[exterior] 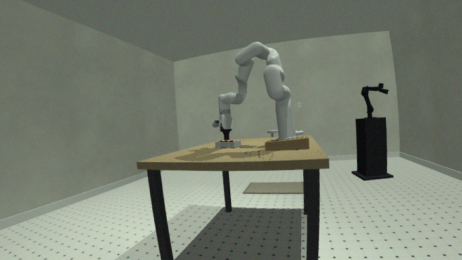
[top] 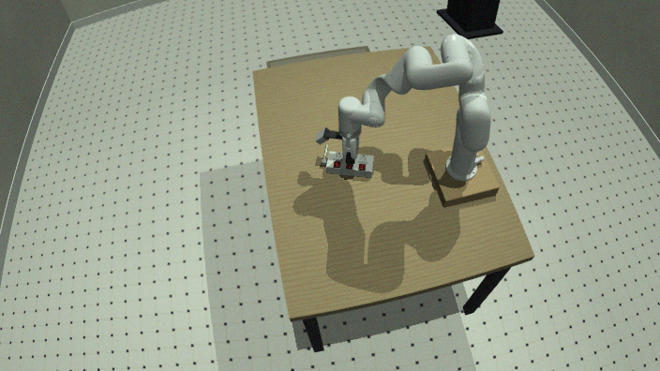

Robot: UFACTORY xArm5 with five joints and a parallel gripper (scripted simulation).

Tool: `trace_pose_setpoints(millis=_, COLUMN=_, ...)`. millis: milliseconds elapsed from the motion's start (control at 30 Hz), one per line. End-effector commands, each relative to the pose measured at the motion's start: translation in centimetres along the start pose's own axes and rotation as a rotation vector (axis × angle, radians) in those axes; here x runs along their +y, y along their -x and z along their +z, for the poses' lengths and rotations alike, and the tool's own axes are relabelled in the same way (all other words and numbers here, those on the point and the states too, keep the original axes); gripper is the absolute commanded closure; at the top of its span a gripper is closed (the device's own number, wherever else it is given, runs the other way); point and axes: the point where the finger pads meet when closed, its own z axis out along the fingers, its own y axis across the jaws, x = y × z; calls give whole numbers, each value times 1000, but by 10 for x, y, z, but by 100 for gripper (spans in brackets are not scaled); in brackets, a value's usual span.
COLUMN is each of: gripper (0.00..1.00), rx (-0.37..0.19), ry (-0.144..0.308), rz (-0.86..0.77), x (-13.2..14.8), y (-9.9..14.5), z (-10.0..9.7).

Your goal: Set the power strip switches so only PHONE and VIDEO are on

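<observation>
Power strip (top: 349, 165) lies flat on wooden table (top: 403, 262), left-centre, w/ red switches (top: 362, 166) showing. Gripper (top: 349, 164) clenched on nothing, tips down over strip's middle. To the right, arm's wooden base block (top: 483, 187) near table edge.
</observation>
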Motion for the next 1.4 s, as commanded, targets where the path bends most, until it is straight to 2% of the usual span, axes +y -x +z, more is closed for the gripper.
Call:
trace_pose_setpoints(millis=0, gripper=100, rx=3, ry=0, rz=0, x=0, y=-1, z=-1)
trace_pose_setpoints(millis=1367, gripper=100, rx=3, ry=0, rz=0, x=3, y=-1, z=7)
